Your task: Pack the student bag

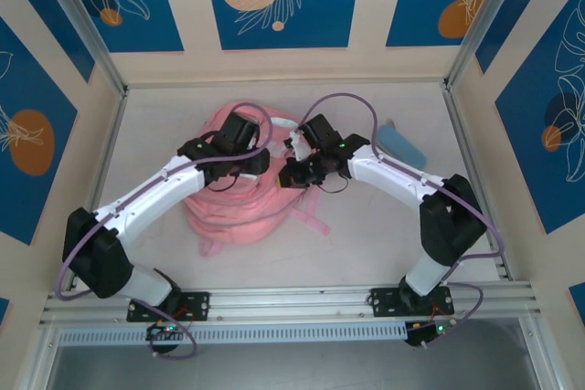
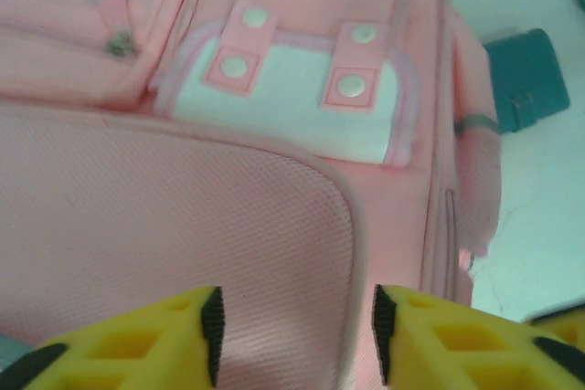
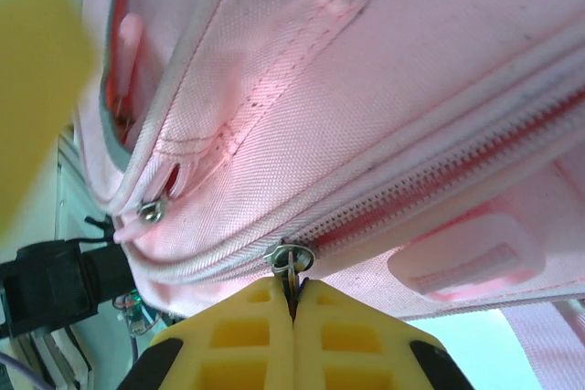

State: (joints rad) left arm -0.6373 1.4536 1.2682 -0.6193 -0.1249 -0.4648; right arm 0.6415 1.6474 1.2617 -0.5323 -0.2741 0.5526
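**Inspector:** Left gripper (image 2: pixel 297 335), condition?

**Assistant:** Jaws parted, a clear gap between the yellow fingers (image 2: pixel 137 344), nothing held. Directly beneath that gap lies the pink mesh panel (image 2: pixel 164 226) of the student bag (image 2: pixel 274 6). Whether the fingertips touch the fabric cannot be determined.

**Inspector:** What lies ahead of those fingers?

**Assistant:** A white patch (image 2: pixel 292 111) crossed by two pink tabs with snap studs, just beyond the mesh panel.

**Inspector:** Right gripper (image 3: pixel 294 294)?

**Assistant:** Fingers pressed together, no gap visible. The metal zip pull (image 3: pixel 291 258) is pinched at the fingertips, where the long zip line runs off up and to the right of them. A second pull (image 3: pixel 151 212) hangs free to the left of the fingers.

**Inspector:** Location of the bag overall?

**Assistant:** From above, the student bag (image 1: pixel 228 216) lies flat on the table (image 1: pixel 366 235), under both tools. The left gripper (image 1: pixel 259 164) and right gripper (image 1: pixel 289 176) are near each other over its upper part.

**Inspector:** Other items?

**Assistant:** A light-blue case (image 1: pixel 399 143) on the table, apart from the bag, on the outer side of the right arm.
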